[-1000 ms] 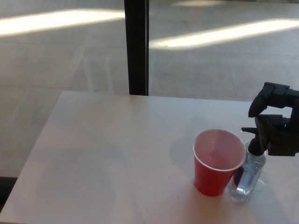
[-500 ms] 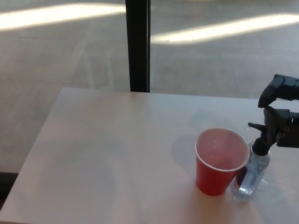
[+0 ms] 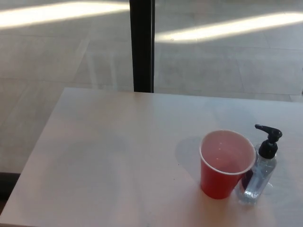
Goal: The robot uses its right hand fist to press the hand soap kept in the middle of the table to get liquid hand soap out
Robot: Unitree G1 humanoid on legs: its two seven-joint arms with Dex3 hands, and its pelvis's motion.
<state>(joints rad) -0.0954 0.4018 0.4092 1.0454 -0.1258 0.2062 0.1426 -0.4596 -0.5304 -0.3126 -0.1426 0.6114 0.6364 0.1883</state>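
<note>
Standing nearest the camera, in the lower right of the frame, is a clear plastic hand soap bottle (image 3: 258, 178) with a black pump head, upright on the pale, smooth tabletop (image 3: 109, 165). The pump's nozzle points toward the left of the picture, out over the rim of the cup beside it. The bottle's body looks see-through, with light passing through it onto the table.

Just to the left of the bottle, touching it or very nearly so, stands a red plastic disposable cup (image 3: 225, 165) with a white rim and a pale pinkish inside. It is upright and open at the top; whether anything lies in it cannot be told. The cup hides the lower left edge of the bottle. A soft shadow falls from the cup toward the left on the table.

The table spreads across the lower half of the frame, its far edge running across the middle.

Neither robot hand shows anywhere in the frame, so nothing is pressing on the pump and the state of the hands cannot be told.

Beyond the table's far edge a black vertical post (image 3: 142, 45) rises to the top of the frame, centre. Behind it lies grey paved ground (image 3: 57, 52) crossed by bright bands of sunlight at the upper left and upper right
</note>
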